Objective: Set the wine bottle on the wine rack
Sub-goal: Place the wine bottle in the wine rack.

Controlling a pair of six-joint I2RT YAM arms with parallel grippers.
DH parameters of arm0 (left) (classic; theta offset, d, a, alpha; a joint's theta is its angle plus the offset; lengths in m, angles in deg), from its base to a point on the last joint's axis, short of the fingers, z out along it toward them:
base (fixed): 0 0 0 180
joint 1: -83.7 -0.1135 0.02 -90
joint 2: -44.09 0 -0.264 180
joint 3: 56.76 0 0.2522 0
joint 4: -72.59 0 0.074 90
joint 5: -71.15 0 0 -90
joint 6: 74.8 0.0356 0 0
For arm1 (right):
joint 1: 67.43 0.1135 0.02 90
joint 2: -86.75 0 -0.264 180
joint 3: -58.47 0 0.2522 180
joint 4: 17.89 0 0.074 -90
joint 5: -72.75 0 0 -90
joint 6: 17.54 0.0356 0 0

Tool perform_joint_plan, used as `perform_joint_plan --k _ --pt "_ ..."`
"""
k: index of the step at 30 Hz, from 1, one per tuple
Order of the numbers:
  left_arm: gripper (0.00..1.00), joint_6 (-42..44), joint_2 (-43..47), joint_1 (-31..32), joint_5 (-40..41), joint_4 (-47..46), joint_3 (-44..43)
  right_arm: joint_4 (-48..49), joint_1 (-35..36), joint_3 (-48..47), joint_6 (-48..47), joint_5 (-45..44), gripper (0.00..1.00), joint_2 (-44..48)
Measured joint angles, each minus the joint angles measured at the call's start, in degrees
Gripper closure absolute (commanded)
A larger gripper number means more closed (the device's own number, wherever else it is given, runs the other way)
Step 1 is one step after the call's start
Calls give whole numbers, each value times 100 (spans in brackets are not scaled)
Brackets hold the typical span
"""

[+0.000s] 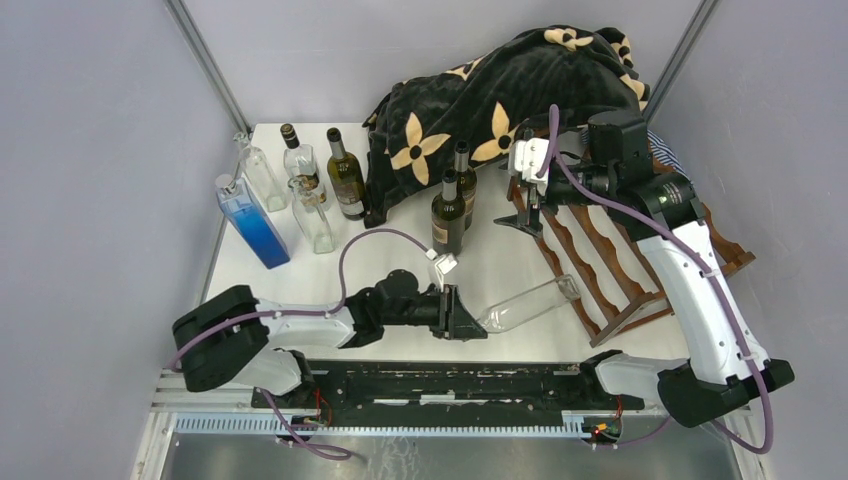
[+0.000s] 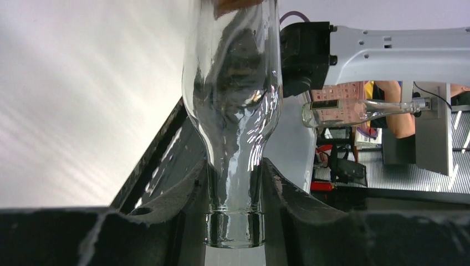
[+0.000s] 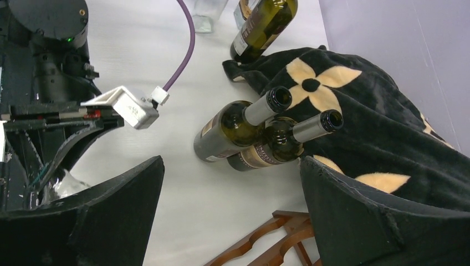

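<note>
A clear glass wine bottle (image 1: 528, 304) lies nearly level near the table's front, its base toward the wine rack (image 1: 610, 262). My left gripper (image 1: 462, 314) is shut on its neck. In the left wrist view the neck (image 2: 234, 213) sits pinched between the black pads (image 2: 288, 205), with the body (image 2: 233, 83) stretching away. The dark reddish-brown rack leans at the right. My right gripper (image 1: 527, 205) hovers over the rack's far left corner, open and holding nothing. In the right wrist view its fingers (image 3: 349, 216) are spread wide above the white table and a rack rail (image 3: 266, 244).
Two dark bottles (image 1: 448, 212) (image 1: 464, 185) stand just left of the rack, seen also in the right wrist view (image 3: 233, 130). A black flowered blanket (image 1: 480, 95) lies heaped at the back. A blue bottle (image 1: 255, 225), clear bottles (image 1: 262, 175) and dark bottles (image 1: 346, 175) stand far left.
</note>
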Motion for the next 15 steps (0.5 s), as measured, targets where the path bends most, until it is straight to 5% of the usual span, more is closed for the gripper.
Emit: perform_joint_plan --k 15 --pt "98 -4 -1309 308 -44 -645 -643 168 -197 247 125 15 2 162"
